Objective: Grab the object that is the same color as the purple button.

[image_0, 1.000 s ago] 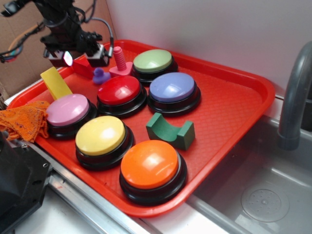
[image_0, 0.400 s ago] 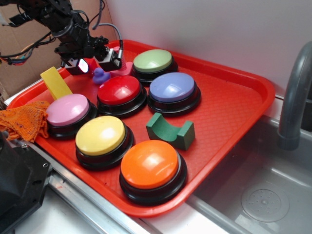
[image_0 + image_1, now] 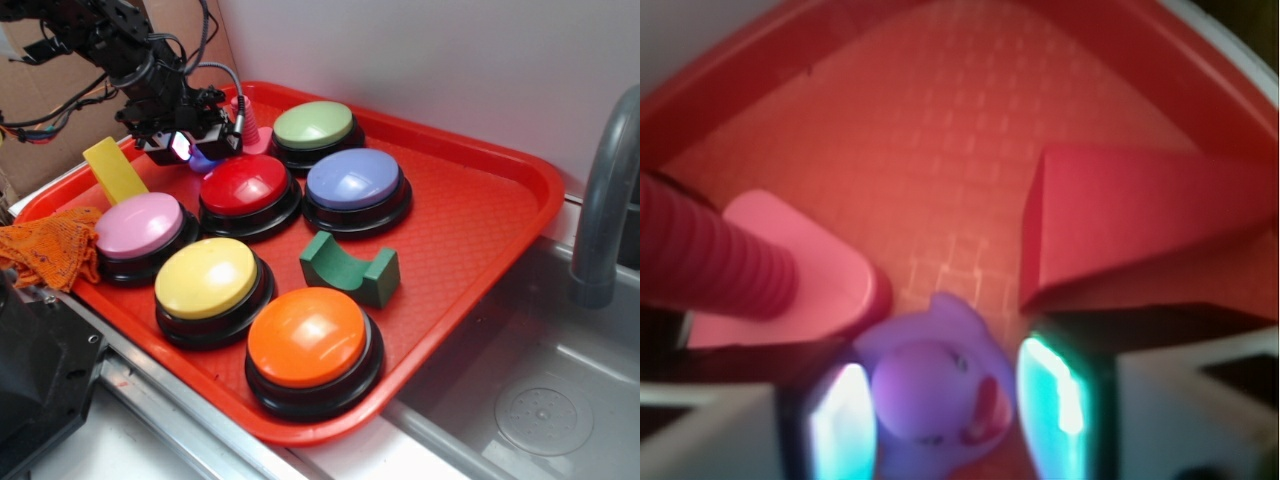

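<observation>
- Positioned over the far-left corner of the red tray (image 3: 480,215), the gripper (image 3: 196,150) is seen with its fingers apart, one lit pad (image 3: 845,420) at 9 o'clock of the duck and the other at 3 o'clock.
- Between those pads the purple duck (image 3: 935,395) is framed in the wrist view; whether either pad touches it cannot be told.
- In the exterior view only a sliver of the duck (image 3: 203,160) is visible under the gripper, at 11 o'clock of the red button (image 3: 244,186).
- A pink peg (image 3: 730,265) lies at 10 o'clock of the duck and a red block (image 3: 1140,215) at 2 o'clock, both close by.
- The purple button (image 3: 353,178) is left untouched at mid-tray.
- Approach and alignment are judged done; closing on the duck and lifting it are judged still to come.
</observation>
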Robot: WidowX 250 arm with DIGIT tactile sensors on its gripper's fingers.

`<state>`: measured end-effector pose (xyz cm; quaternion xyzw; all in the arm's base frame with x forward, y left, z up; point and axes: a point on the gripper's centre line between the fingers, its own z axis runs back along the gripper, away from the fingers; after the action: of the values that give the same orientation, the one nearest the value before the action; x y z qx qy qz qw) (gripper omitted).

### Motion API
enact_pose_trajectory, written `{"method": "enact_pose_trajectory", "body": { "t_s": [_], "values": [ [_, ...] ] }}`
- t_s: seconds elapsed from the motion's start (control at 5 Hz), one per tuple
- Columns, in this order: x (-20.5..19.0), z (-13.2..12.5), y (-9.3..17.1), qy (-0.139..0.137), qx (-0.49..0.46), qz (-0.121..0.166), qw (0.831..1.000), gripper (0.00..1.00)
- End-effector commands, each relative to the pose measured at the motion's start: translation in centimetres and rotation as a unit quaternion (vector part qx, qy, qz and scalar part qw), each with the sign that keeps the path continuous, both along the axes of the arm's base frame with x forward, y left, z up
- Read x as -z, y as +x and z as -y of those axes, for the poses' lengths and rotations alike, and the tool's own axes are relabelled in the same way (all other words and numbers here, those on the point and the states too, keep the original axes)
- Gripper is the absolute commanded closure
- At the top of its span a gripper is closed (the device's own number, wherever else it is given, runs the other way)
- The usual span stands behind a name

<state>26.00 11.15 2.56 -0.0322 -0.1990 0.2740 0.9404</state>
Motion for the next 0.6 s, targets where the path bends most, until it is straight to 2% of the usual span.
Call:
{"method": "enact_pose_trajectory", "body": {
  "t_s": [0.0, 0.2, 0.4],
  "values": [
    [-0.5, 0.2, -0.1, 0.013, 0.011, -0.002, 1.0, 1.0],
    [-1.9, -0.5, 0.1, 0.027, 0.005, -0.013, 1.0, 1.0],
    [-4.5, -1.1, 0.1, 0.025, 0.002, -0.022, 0.999, 1.0]
  ]
}}
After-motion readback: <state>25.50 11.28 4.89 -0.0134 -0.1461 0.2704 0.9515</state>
